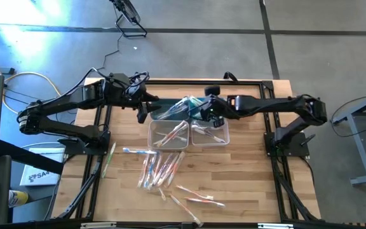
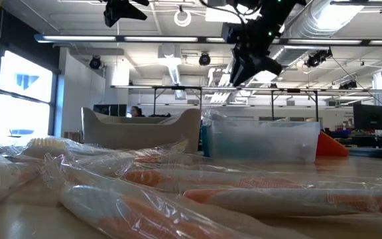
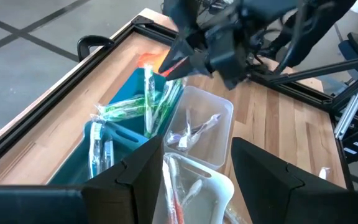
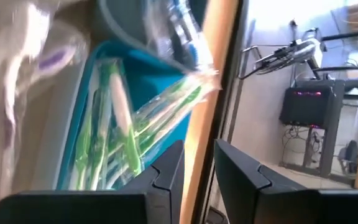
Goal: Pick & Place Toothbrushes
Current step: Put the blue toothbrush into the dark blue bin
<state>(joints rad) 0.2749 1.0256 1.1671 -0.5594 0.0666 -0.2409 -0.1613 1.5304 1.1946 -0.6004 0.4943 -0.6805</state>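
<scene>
Above the teal plastic bin [image 3: 120, 134] of green-handled wrapped toothbrushes [image 4: 114, 124], the right gripper [image 1: 203, 109] hangs with its dark fingers [image 4: 166, 174] nearly closed, a narrow gap between them (whether they pinch anything I cannot tell), while the left gripper [image 3: 194, 171] waits partly open over the two clear rectangular bins [image 1: 188, 133]. More wrapped toothbrushes [image 1: 161, 168] lie scattered on the wooden table [image 1: 246, 184]. Little writing is legible; only the low view shows the room's ceiling lights.
</scene>
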